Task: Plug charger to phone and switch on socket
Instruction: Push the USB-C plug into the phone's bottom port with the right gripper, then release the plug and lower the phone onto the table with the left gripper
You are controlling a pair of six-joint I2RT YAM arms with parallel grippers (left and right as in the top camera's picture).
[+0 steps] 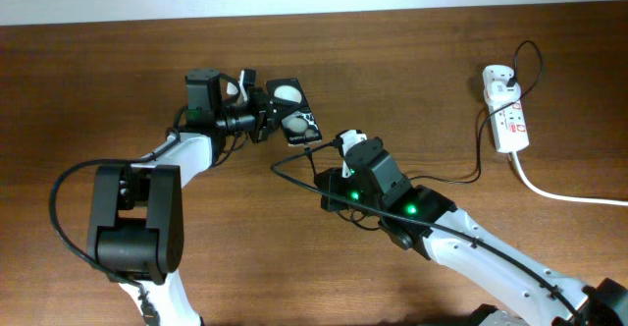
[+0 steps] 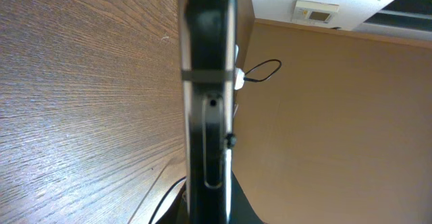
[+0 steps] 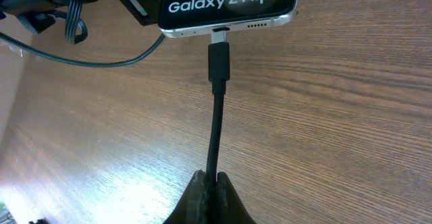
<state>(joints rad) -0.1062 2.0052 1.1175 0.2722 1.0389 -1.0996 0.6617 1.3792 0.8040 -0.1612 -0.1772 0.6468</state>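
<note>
Your left gripper [image 1: 265, 117] is clamped on the phone [image 1: 295, 112], held tilted over the table [image 1: 98, 71], left of centre. Your right gripper [image 3: 212, 185] is pinched tight on the charger [image 3: 216, 123] cable, and the plug tip sits at the port in the phone's lower edge. The socket [image 1: 506, 116] lies well apart, at the far right.

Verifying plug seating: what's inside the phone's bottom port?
The charger plug tip sits in the phone port; a silver sliver shows. Contacts inside are hidden, so full seating can't be confirmed. The right hand pinches the cable.
</note>
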